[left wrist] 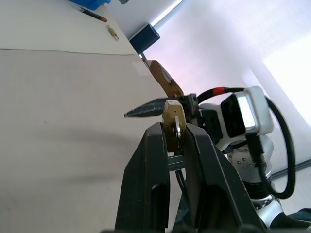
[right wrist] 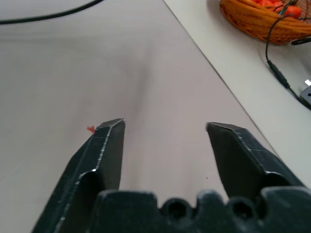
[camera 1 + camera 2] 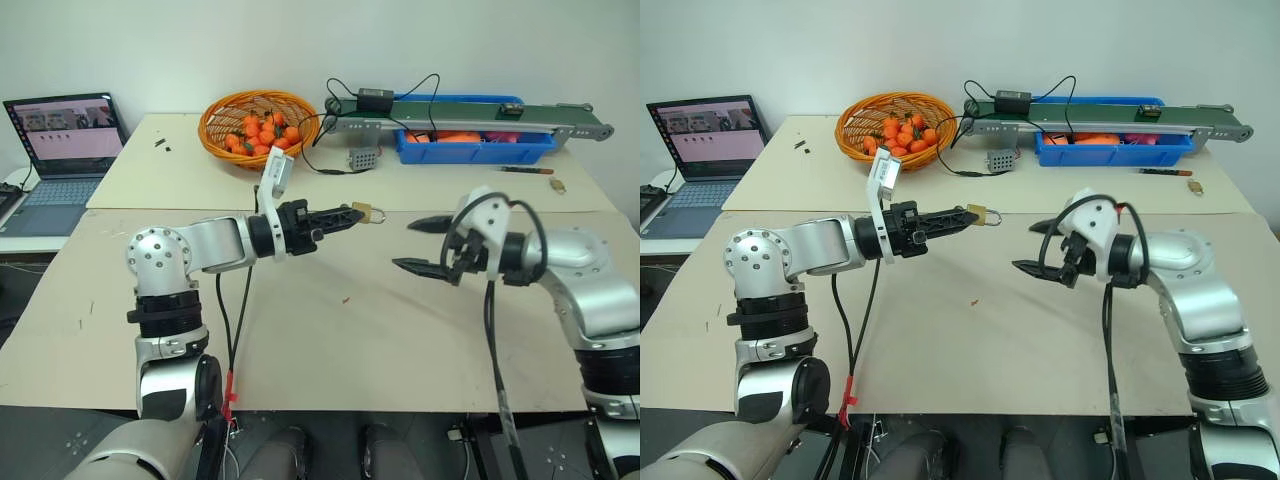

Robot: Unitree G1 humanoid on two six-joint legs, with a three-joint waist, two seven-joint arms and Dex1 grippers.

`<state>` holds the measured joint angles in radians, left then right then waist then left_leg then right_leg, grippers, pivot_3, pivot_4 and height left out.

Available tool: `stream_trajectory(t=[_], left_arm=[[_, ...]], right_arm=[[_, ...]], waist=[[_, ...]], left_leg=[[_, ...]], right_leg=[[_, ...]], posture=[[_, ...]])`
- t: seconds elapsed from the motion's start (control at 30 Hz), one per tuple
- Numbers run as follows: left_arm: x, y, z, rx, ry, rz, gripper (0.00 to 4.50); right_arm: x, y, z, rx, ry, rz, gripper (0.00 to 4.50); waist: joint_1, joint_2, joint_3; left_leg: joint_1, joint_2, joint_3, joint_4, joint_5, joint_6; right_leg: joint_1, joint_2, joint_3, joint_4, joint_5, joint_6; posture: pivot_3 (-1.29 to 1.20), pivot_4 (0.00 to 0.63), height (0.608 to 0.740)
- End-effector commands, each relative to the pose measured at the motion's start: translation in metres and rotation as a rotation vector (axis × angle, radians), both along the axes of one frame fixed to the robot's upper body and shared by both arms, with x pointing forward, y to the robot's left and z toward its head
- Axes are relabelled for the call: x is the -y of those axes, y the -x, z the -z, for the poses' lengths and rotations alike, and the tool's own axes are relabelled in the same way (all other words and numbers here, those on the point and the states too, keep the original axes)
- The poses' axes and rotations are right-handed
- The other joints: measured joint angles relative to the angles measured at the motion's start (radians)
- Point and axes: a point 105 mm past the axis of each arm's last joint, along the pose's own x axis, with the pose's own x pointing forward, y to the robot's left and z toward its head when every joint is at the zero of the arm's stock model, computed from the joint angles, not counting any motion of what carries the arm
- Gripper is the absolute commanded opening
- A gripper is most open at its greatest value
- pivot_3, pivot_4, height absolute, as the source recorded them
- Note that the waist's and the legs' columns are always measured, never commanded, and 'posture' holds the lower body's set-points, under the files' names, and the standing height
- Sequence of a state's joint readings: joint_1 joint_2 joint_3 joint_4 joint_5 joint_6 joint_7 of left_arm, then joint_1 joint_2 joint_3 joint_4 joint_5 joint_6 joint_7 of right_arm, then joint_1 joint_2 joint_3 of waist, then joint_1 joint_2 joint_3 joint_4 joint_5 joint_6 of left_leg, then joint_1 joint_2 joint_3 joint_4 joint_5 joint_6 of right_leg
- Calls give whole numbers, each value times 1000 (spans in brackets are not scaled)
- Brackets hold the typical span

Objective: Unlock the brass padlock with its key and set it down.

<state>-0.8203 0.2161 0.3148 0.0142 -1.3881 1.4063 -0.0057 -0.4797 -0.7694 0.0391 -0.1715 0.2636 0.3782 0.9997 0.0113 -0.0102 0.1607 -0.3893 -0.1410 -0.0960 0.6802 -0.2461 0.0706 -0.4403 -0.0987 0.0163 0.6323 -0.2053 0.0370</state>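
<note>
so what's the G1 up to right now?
The left gripper is shut on a small gold-coloured brass padlock, holding it out above the beige table. The right gripper hangs a short way off, facing it, fingers apart and empty. I can't make out a key in the lock or in either gripper. Nothing has been set down yet.

We take this for a robotics lab. Plain tables (image 3: 330,340) against a white wall carry a laptop (image 3: 66,150) far left and a small conveyor belt (image 3: 470,115) with loose cables far right.
</note>
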Motion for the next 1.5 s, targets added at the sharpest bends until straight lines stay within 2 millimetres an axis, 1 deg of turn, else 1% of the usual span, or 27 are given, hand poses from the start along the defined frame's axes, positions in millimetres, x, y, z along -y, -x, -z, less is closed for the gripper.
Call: stream_trajectory(t=[0.03, 0.07, 0.13, 0.17, 0.2, 0.43, 0.53, 0.7, 0.83, 0.97, 1.4, 1.5], left_arm=[[-2, 4, -10, 39, 36, -1, 29], [-2, 5, -9, 38, 30, 0, 29], [-2, 6, -7, 37, 20, 5, 29], [-1, 7, -7, 38, 17, 7, 29], [-1, 7, -7, 38, 15, 8, 29], [2, 7, -6, 39, 16, 14, 29], [3, 7, -5, 33, 26, 13, 29], [6, 9, -2, 32, 28, 20, 29], [3, 7, -1, 34, 19, 16, 29], [3, 7, -1, 38, 24, 17, 29], [3, 6, -1, 46, 22, 21, 29], [3, 6, 0, 45, 22, 23, 29]], right_arm=[[-5, -4, -13, 99, -14, -9, 1773], [-5, -5, -14, 103, -18, -12, 1504], [-7, -7, -15, 114, -24, -17, 663], [-8, -7, -16, 118, -27, -20, 495], [-9, -8, -18, 125, -27, -24, 59], [-15, -9, -27, 170, -30, -35, 59], [-19, -6, -30, 194, 6, -52, 59], [-27, 1, -41, 212, -1, -81, 59], [-33, 4, -53, 242, -5, -97, 59], [-36, 8, -60, 247, -14, -108, 59], [-35, 13, -62, 223, 0, -120, 59], [-32, 17, -70, 220, -3, -127, 59]], waist=[[-2, 0, 0], [-2, 0, 0], [-1, 0, 0], [-1, 0, 0], [0, 0, 0], [0, 0, 0], [0, 0, 0], [-1, 0, 0], [-1, 0, 0], [0, 0, 0], [0, 0, 0], [0, 0, 0]], left_leg=[[0, 0, 0, 0, 0, 0], [0, 0, 0, 0, 0, 0], [0, 0, 0, 0, 0, -1], [0, 0, 0, 0, 0, -1], [0, 0, 0, 0, 0, -1], [0, 0, 0, 0, 0, 0], [0, 0, 0, 0, 0, 0], [0, 0, 0, 0, 0, 0], [0, 0, 0, 0, 0, -1], [0, 0, 0, 0, 0, 0], [0, 0, 0, 0, 0, 0], [0, 0, 0, 0, 0, 0]], right_leg=[[0, 0, 0, 0, 0, 0], [0, 0, 0, 0, 0, 0], [0, 1, 0, 1, 0, 0], [0, 1, 0, 1, 0, 0], [0, 1, 0, 0, 0, 0], [0, 0, 0, 0, 0, 0], [0, 0, 0, 0, 0, 0], [0, 1, 0, 0, 0, 0], [0, 1, 0, 0, 0, 0], [0, 1, 0, 0, 0, 0], [0, 0, 0, 0, 0, 0], [0, 0, 0, 0, 0, 0]], posture=[[0, 150, 740], [0, 150, 740], [0, 150, 740], [0, 150, 740], [0, 150, 740], [0, 150, 740], [0, 150, 740], [0, 150, 740], [0, 150, 740], [0, 150, 740], [0, 150, 740], [0, 150, 740]])
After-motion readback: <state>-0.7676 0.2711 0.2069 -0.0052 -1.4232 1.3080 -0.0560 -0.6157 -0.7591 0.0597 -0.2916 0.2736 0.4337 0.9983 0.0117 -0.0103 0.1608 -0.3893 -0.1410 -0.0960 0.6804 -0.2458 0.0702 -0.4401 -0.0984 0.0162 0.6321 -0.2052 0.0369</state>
